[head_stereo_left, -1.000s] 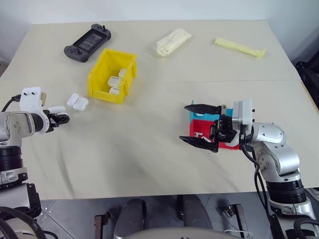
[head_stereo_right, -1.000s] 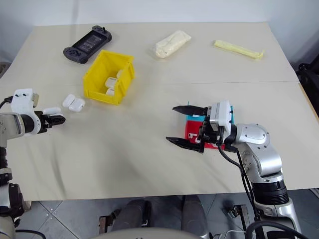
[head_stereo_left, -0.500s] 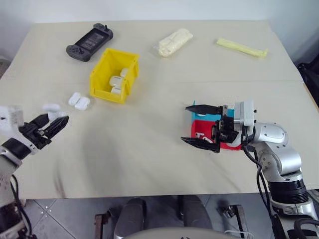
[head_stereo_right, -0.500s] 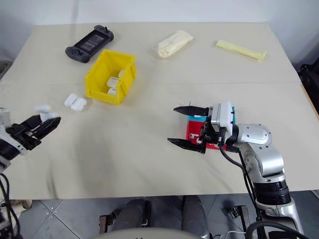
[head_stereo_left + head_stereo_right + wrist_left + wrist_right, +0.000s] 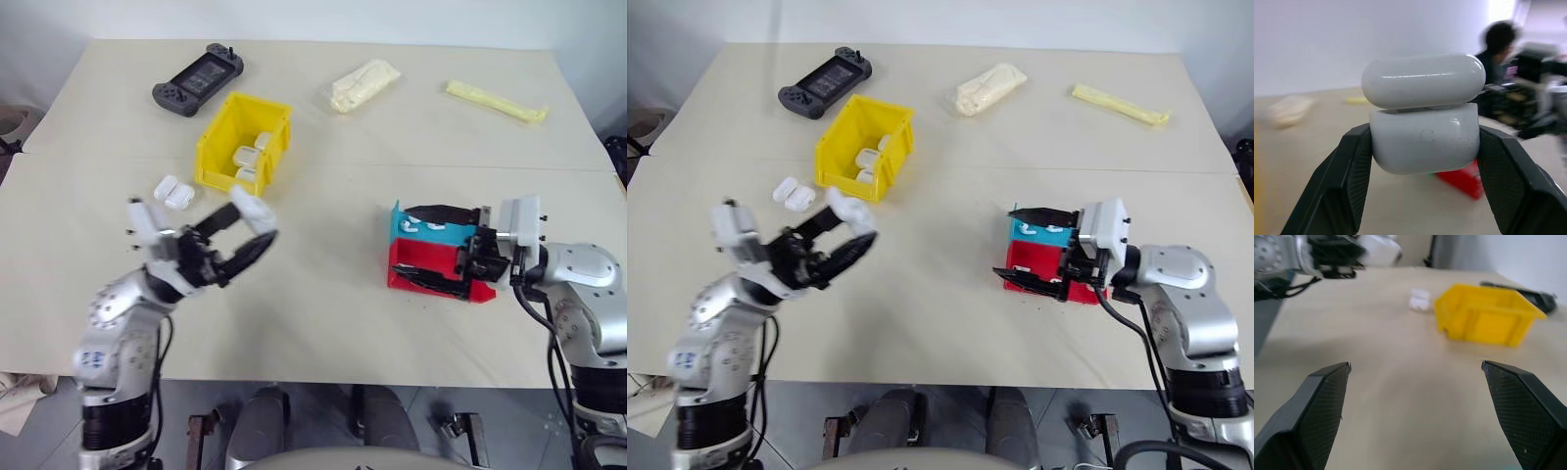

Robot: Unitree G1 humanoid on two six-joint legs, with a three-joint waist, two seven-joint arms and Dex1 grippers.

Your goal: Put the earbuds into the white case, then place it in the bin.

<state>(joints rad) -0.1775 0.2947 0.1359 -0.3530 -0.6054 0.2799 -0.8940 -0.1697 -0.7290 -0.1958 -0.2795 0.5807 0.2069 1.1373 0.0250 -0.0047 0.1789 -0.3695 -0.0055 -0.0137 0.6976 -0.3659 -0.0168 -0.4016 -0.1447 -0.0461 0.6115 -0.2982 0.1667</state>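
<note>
Fingers of the left gripper (image 5: 1422, 147) pinch the white case (image 5: 1425, 139) mid-air over the beige table (image 5: 313, 294), lid wide open; the right gripper (image 5: 431, 245) gapes empty by the red tray (image 5: 426, 269). Behind sits the yellow bin (image 5: 243, 142), and a blurry person (image 5: 1498, 49) is hard to make out.

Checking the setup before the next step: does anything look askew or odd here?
Mainly the white case held in the left hand: its lid sits wide open rather than flush. One more identical case lies loose on the table beside the bin, not in it. Nothing looks spilled or damaged.
</note>
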